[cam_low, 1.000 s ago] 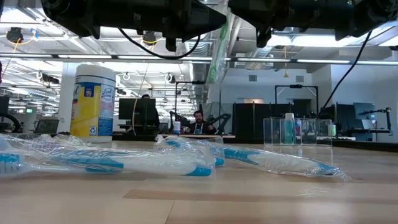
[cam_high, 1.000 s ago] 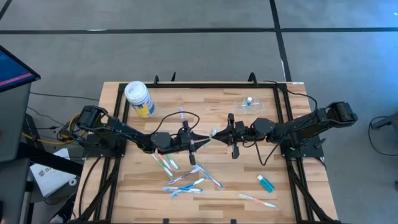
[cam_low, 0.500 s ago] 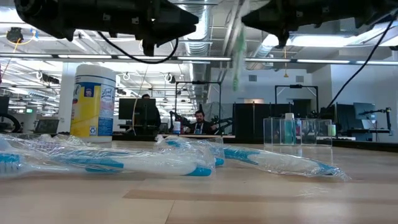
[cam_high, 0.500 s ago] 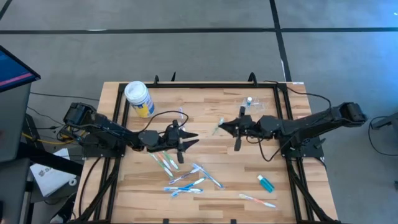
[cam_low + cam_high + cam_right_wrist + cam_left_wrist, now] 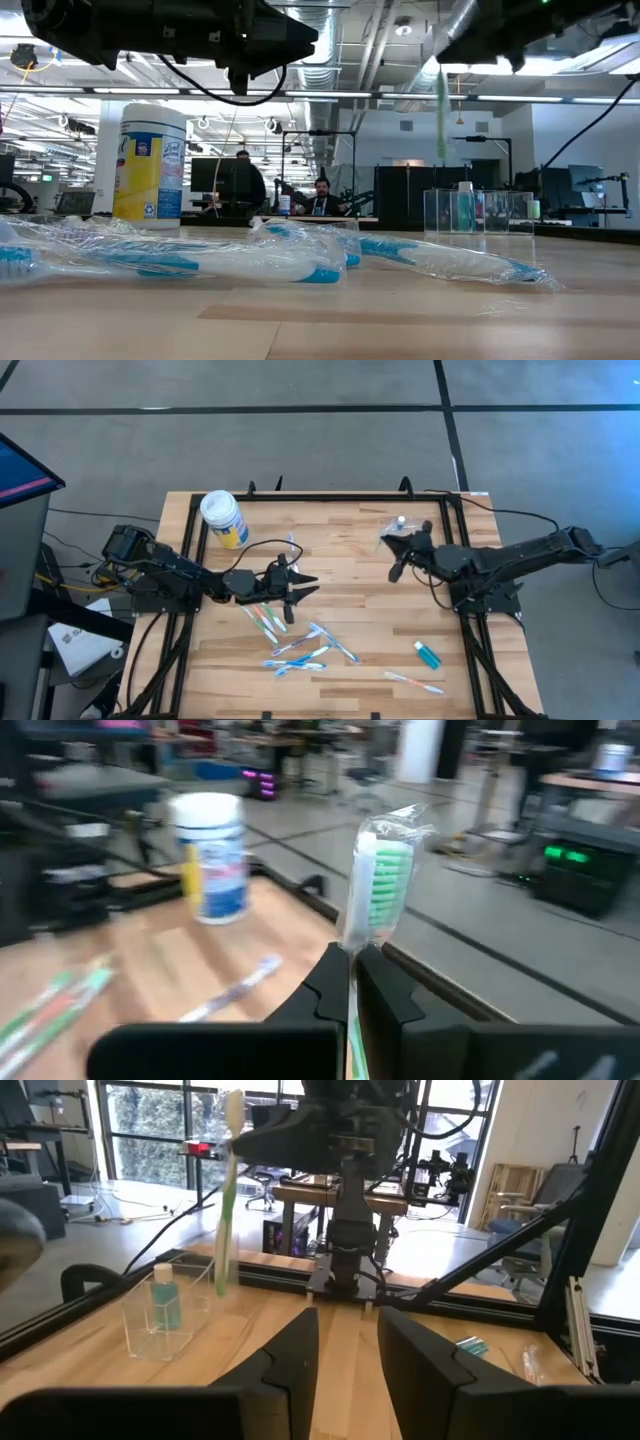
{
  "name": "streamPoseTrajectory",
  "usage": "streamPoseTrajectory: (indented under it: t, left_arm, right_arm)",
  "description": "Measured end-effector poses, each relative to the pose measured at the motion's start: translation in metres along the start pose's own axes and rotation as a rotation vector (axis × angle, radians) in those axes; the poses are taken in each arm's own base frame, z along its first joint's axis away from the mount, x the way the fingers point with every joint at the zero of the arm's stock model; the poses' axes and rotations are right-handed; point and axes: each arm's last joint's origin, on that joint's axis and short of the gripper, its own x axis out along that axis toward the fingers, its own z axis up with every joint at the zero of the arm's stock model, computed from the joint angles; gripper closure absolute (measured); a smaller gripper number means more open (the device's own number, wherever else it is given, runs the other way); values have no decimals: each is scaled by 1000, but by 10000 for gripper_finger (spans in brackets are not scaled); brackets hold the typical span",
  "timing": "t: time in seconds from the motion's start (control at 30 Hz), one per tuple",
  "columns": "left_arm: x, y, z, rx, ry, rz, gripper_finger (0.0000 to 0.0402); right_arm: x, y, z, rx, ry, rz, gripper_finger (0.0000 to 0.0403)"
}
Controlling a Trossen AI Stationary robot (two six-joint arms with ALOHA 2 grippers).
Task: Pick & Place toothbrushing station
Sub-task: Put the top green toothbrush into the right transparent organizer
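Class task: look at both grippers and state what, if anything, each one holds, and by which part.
The right gripper holds a wrapped green toothbrush, pinched on the handle just below the bristle head. The left gripper holds nothing.

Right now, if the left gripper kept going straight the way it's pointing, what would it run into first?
Nothing near: the left gripper points across bare wood toward the right arm's base. The clear plastic cup sits off to one side of that line, though depth is uncertain.
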Motion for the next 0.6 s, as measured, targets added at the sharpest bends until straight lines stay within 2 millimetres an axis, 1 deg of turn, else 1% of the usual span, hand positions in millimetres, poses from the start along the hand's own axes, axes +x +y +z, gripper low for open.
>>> streamPoseTrajectory:
  t: [0.37, 0.6]
  left_arm:
    - [0, 0, 0, 0, 0, 0, 302]
    - [0, 0, 0, 0, 1, 0, 302]
  right_arm:
    - [-22, -34, -4, -9, 20, -319, 403]
    - [-27, -53, -11, 16, 44, -448, 403]
